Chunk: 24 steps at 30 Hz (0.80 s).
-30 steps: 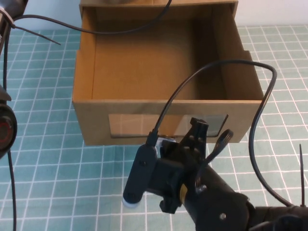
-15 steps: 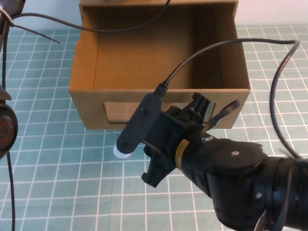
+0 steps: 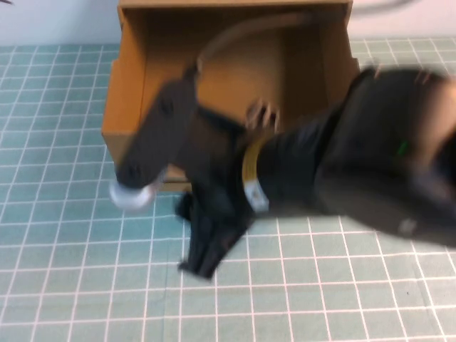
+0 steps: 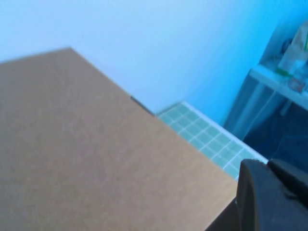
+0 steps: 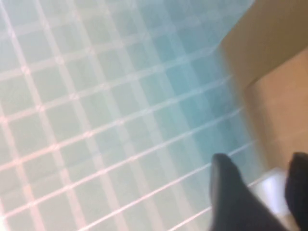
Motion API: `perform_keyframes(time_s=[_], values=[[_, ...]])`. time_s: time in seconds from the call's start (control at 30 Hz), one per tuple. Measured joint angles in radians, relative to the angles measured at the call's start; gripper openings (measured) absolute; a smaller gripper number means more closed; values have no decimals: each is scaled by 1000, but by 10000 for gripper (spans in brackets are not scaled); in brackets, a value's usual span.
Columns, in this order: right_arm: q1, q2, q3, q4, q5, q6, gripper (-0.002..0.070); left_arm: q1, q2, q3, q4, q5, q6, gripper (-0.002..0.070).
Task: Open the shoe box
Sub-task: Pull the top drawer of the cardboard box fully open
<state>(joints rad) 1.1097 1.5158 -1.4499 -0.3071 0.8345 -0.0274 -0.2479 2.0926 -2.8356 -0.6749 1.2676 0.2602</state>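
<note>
Teal grid mat [image 3: 71,271], shoe box [image 3: 214,71] open: right gripper [image 5: 259,162], spread and empty, has swung off the front wall (task apparently finished); left gripper [image 4: 272,192] beside cardboard panel [image 4: 96,144], grip indeterminate.

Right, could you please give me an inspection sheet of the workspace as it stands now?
Surface: teal grid mat.
Job's things: shoe box open-topped, nothing seen in the visible interior.
Clutter: nothing seen.
Grippers: right gripper open, holding nothing, over the mat near the box's front corner; left gripper beside a cardboard panel, outside the high view.
Cables: one cable arcs over the box.
Surroundings: pale wall; shelf with blurred items.
</note>
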Motion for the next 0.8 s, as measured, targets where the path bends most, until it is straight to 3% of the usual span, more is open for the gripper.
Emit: perform_keyframes(time_s=[0.13, 0.23, 0.47, 0.67, 0.8], values=[[-44, 0, -131, -48, 38, -35, 100, 0, -77, 0, 14, 8, -35, -5], [-157, 0, -191, -76, 21, -37, 18, 0, -140, 0, 18, 9, -52, -5], [-531, -1, -223, 31, 26, -37, -10, 0, -290, 82, 126, 10, -77, -5], [-877, -57, -169, 326, -10, -60, -12, 0, -463, 348, 253, 12, -91, -5], [-1028, -181, -39, 563, -89, -234, -13, 0, -623, 608, 284, 14, -69, -5]])
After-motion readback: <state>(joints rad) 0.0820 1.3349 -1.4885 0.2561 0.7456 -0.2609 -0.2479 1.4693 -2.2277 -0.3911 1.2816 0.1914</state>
